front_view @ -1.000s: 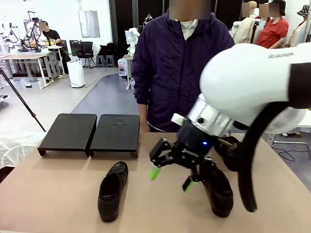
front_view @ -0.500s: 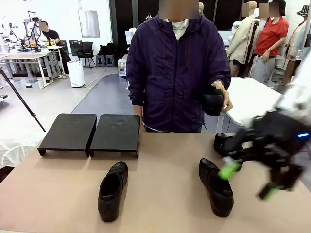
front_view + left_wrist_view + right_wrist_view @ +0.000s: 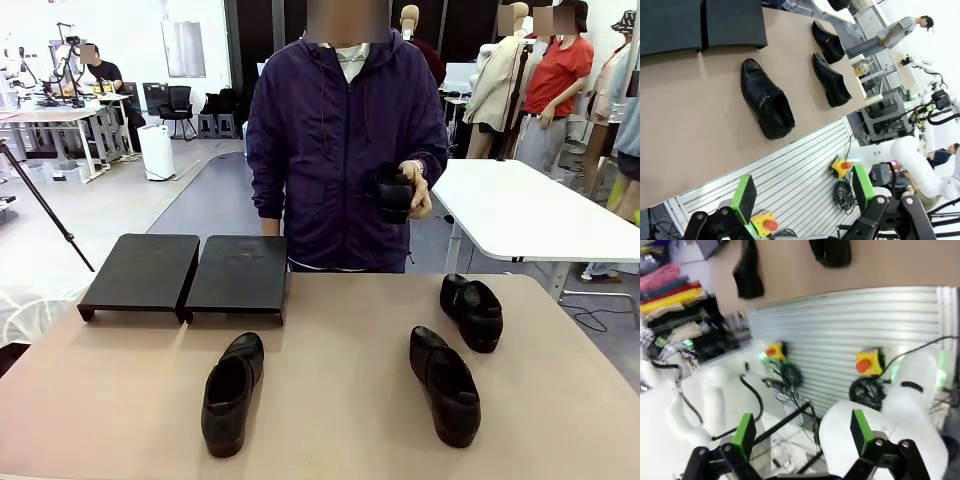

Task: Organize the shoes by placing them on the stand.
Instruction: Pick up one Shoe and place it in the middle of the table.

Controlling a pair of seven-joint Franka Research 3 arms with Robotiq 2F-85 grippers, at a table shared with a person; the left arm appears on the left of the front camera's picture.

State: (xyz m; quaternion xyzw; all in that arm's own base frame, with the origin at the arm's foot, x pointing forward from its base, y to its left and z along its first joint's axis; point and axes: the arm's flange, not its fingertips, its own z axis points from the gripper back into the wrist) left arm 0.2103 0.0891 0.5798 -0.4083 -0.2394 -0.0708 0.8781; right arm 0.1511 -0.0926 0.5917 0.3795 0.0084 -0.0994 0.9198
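Observation:
Three black shoes lie on the tan table: one at the front left (image 3: 228, 393), one at the front right (image 3: 445, 385), and one farther back on the right (image 3: 473, 310). A person behind the table holds another shoe (image 3: 393, 193) in one hand at chest height. The stand is two black platforms side by side at the back left (image 3: 140, 272) (image 3: 238, 275), with nothing on them. My left gripper (image 3: 803, 195) hangs open off the table's near side, looking at the nearest shoe (image 3: 767, 98) and the stand (image 3: 735, 22). My right gripper (image 3: 802, 432) is open too, over the floor beside the table.
A ribbed metal base with red emergency-stop buttons (image 3: 842, 165) (image 3: 867, 360) and cables lies under both grippers. A white table (image 3: 520, 215) stands behind on the right. The table edge (image 3: 805, 132) runs between the left gripper and the shoes.
My right arm has pulled back from over the front-right shoe, swinging right and out of the front view. The person has brought a shoe into view and raised it toward the chest.

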